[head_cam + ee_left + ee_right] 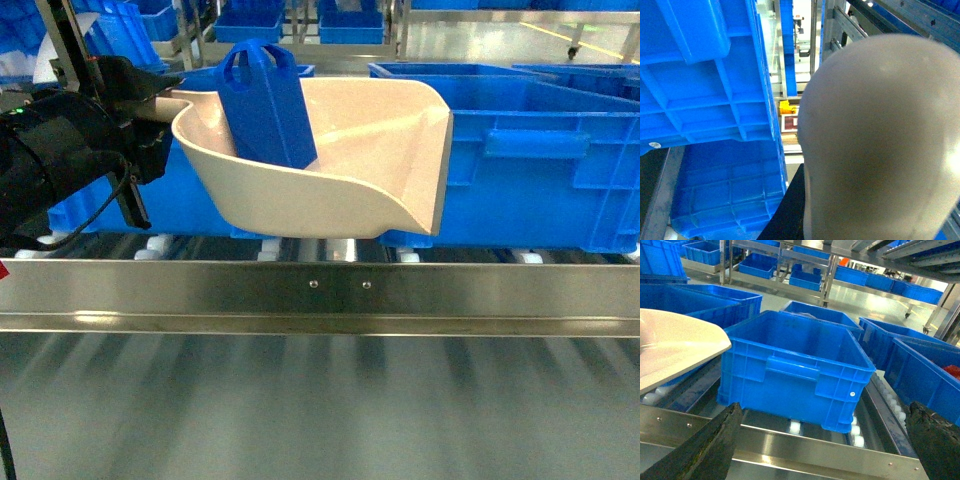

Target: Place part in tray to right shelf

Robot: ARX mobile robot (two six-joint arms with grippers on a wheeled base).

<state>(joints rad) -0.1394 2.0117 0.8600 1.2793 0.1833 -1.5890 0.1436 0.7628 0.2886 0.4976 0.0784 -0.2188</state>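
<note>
The cream-beige tray [370,150] is held just over the right shelf's white rollers, behind the shiny riveted front rail [320,295]; whether it touches the rollers I cannot tell. The blue part [265,105] stands tilted inside it, leaning on the back wall. My left gripper [150,110] is shut on the tray's handle at the left. In the left wrist view the tray's rounded back [880,140] fills about the right half of the frame. My right gripper [822,450] is open and empty over the rail [790,450], to the right of the tray's lip [675,347].
A big blue crate [540,150] sits on the rollers right beside the tray's front lip, and another [190,190] stands behind the tray. The right wrist view shows that crate [795,365] with several more behind it. Racks with crates stand further back.
</note>
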